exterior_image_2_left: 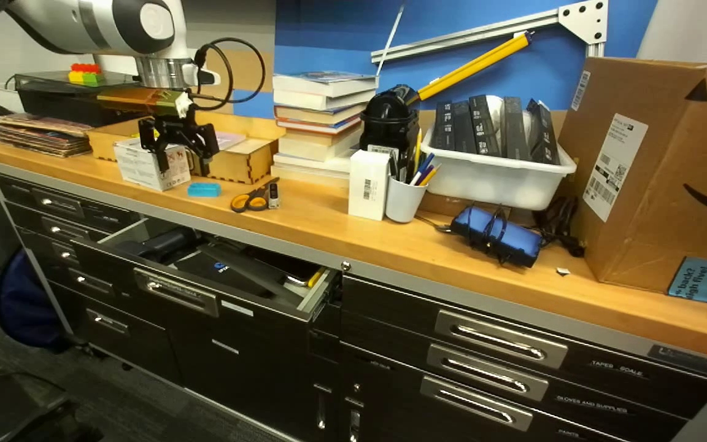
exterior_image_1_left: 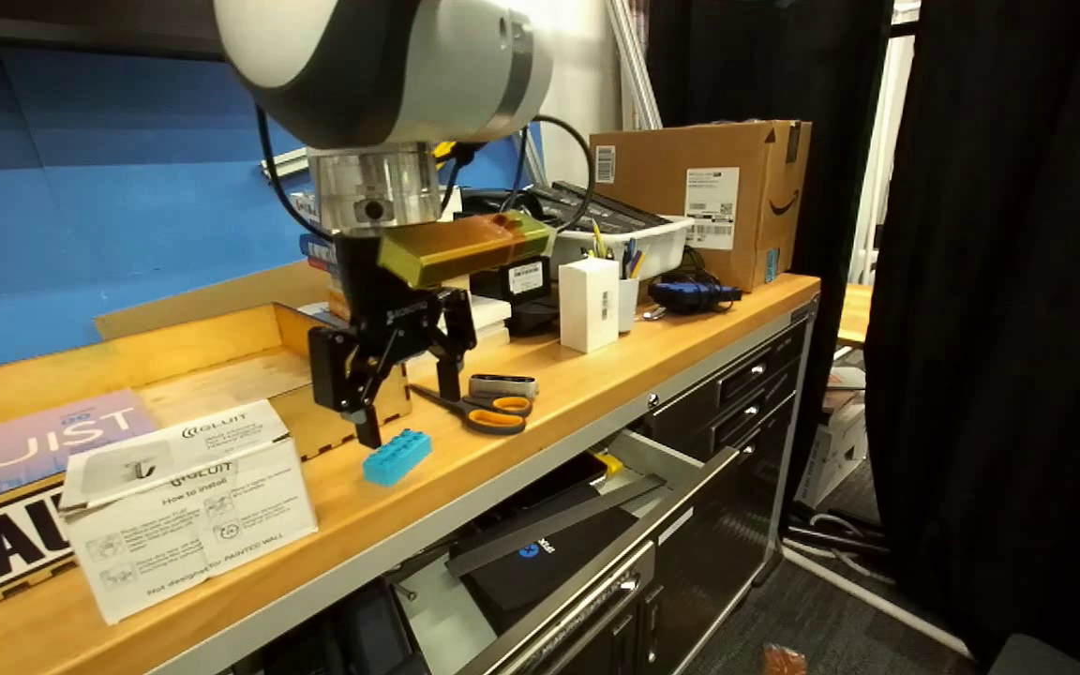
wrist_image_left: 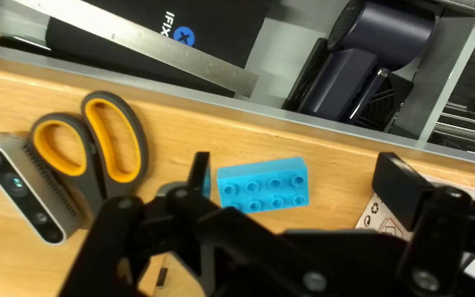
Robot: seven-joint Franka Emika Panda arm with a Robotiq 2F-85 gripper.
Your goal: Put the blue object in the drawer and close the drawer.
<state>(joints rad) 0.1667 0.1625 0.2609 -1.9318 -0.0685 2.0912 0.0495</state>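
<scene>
The blue object, a light-blue studded brick point(exterior_image_1_left: 397, 457) point(exterior_image_2_left: 204, 189) point(wrist_image_left: 264, 185), lies flat on the wooden worktop near its front edge. My gripper point(exterior_image_1_left: 409, 410) point(exterior_image_2_left: 183, 162) point(wrist_image_left: 295, 175) is open and empty above it, fingers pointing down. In the wrist view the brick shows between the two fingers, close to the left one and well apart from the right one; part of its lower left is hidden by the gripper. The drawer point(exterior_image_1_left: 610, 562) point(exterior_image_2_left: 175, 291) point(wrist_image_left: 287, 53) is pulled open below the worktop edge, with dark items inside.
Orange-handled scissors point(exterior_image_1_left: 495, 414) point(wrist_image_left: 111, 136) and a small silver camera device point(wrist_image_left: 23, 187) lie beside the brick. A white printed box point(exterior_image_1_left: 193, 506) point(exterior_image_2_left: 148, 164) stands on its other side. The drawer holds a black iFixit case point(wrist_image_left: 217, 24), a metal ruler point(wrist_image_left: 159, 49) and a dark hairdryer-like tool point(wrist_image_left: 357, 62).
</scene>
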